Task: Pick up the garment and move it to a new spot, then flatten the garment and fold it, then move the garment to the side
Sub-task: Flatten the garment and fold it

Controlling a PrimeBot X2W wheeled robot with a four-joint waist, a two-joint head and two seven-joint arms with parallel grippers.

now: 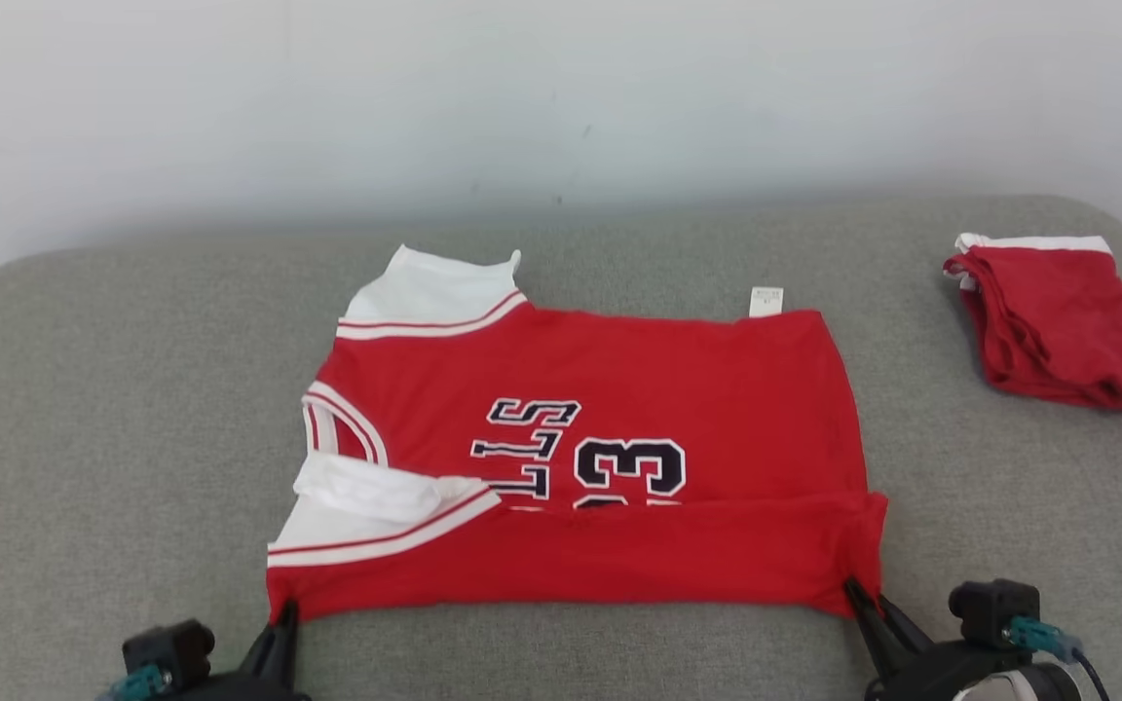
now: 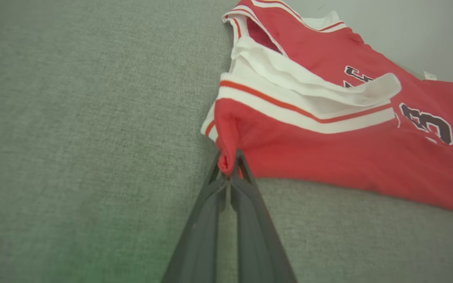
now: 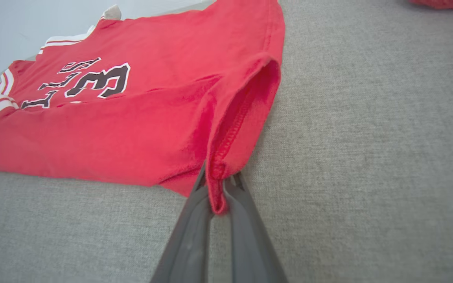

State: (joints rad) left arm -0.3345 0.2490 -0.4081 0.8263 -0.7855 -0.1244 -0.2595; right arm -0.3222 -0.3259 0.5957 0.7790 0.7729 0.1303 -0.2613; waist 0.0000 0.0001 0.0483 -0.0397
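the red jersey (image 1: 619, 389) lies spread across the middle of the grey fabric-covered counter (image 1: 84, 438), neck end toward the robot's left and hem toward its right. so the pick-up, the move and the flattening look done. the fold seems only begun: a near strip of the jersey is turned up over the body and hides the lower edge of the dark number and letters, while the far side lies unfolded with a small white label (image 1: 766, 301) poking out at its edge. further folds and the move to the side look to be left. the left claw (image 1: 283, 613) is clamped on the near corner at the neck end, its two dark fingers pressed together around a small bunch of red cloth. the right claw (image 1: 858, 594) is clamped the same way on the near hem corner, where the stitched hem curls into an open loop. the jersey is thin, soft knit that drapes and puckers at each pinch. white banding with a red stripe trims the shoulder and arm openings, and one white strap is crumpled near the left claw. the counter is a coarse woven grey with rounded corners. another red garment (image 1: 1058, 331) sits folded at the far right, well apart.
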